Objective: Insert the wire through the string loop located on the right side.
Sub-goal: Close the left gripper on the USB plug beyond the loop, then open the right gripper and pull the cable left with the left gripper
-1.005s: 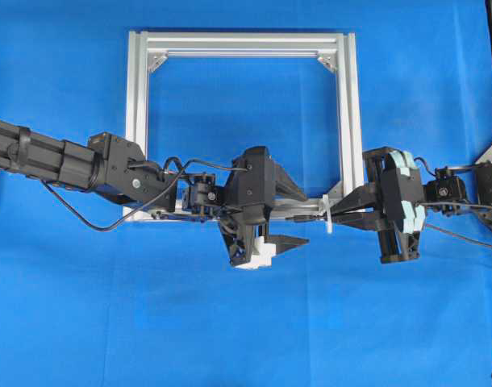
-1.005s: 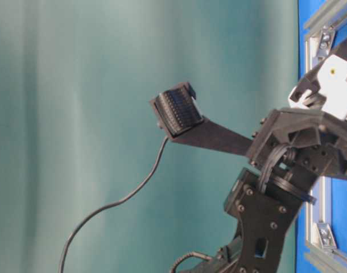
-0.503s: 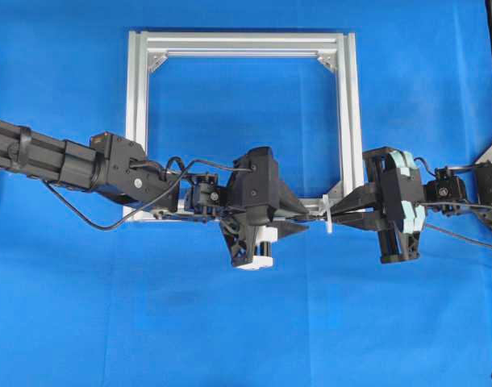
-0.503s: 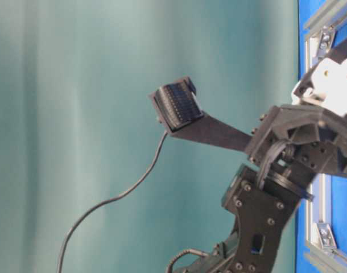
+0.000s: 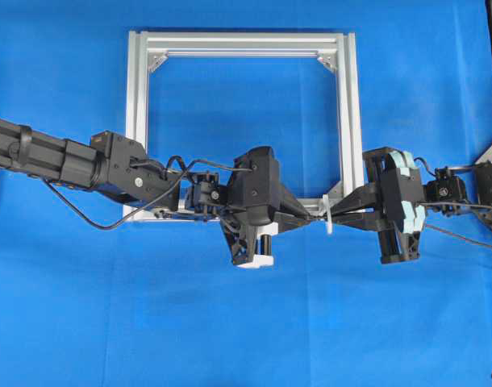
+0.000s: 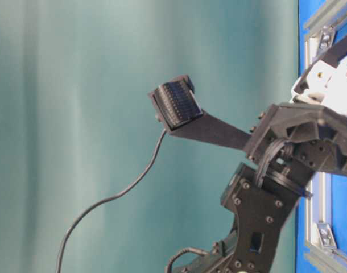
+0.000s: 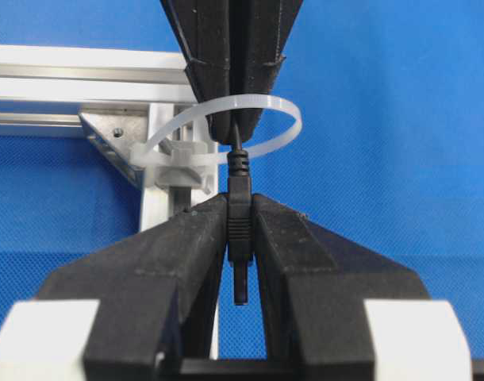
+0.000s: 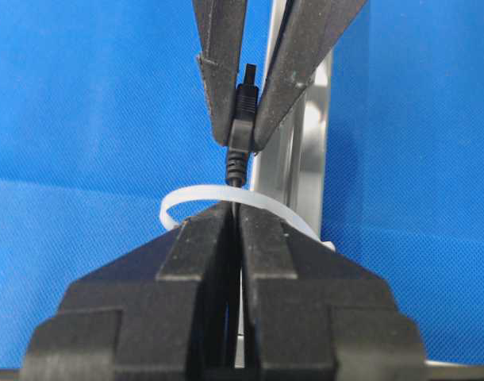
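White string loop [image 7: 226, 127] now had the wire [image 7: 239, 214] poking through; my left gripper [image 7: 240, 238] had just snapped shut on its plug, while my right gripper [image 8: 236, 218] stayed clamped behind, ready for handover.

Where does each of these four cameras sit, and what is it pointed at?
Overhead: above, looking down at the frame; both arms show.
Table-level: low, turned sideways; one finger pad, arm parts.
Left wrist: on the left gripper, shut on the plug, facing the loop.
Right wrist: on the right gripper, shut on the wire, facing the left one.
Both wrist views share plug, loop.
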Available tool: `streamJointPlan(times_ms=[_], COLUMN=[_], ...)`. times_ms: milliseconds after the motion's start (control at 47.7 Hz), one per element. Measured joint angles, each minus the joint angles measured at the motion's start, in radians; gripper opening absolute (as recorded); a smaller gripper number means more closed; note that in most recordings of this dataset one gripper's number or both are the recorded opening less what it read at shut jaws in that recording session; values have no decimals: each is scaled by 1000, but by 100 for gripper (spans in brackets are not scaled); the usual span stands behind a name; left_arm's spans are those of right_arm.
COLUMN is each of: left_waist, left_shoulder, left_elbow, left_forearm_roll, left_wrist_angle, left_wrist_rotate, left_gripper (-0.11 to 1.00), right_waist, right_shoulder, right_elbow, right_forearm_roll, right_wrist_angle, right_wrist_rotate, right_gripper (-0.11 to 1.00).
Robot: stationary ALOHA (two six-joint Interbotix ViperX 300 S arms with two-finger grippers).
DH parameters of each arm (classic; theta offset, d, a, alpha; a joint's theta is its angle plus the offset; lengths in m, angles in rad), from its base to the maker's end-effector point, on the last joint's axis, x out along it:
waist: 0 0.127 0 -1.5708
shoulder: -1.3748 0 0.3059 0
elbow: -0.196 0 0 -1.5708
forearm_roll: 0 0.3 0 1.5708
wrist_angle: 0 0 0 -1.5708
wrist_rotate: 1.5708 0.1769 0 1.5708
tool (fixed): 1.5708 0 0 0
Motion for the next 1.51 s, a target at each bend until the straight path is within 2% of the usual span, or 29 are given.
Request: streamJointPlan(times_ms=[84, 168, 251, 398, 482, 817, 943, 1194, 1508], left_waist=[0, 0, -2, -2, -2, 0, -2, -2, -2], left_shoulder=[0, 0, 0, 2, 0, 2, -5, -114, -291], left_elbow=[-2, -2, -2, -2, -2, -3, 29, 169, 407], left_forearm_roll=[2, 2, 0, 0, 2, 2, 0, 0, 2], left_wrist_angle=[0, 0, 0, 0, 0, 0, 0, 0, -3], left_wrist_rotate=[0, 0, 0, 0, 0, 0, 0, 0, -20], left_gripper=[8, 8, 8, 8, 8, 8, 8, 8, 8], right_waist=[0, 0, 0, 0, 2, -5, -5, -3, -3], right_shoulder=[-6, -11, -15, -15, -15, -15, -15, -15, -15], right_elbow=[3, 8, 11, 11, 11, 12, 11, 12, 12], right_forearm_roll=[2, 2, 3, 17, 18, 23, 21, 21, 21], right_wrist_angle=[0, 0, 3, 32, 49, 55, 57, 58, 58], right_wrist_rotate=[0, 2, 2, 3, 3, 3, 2, 2, 2], right_gripper=[0, 13, 33, 76, 93, 93, 93, 93, 93])
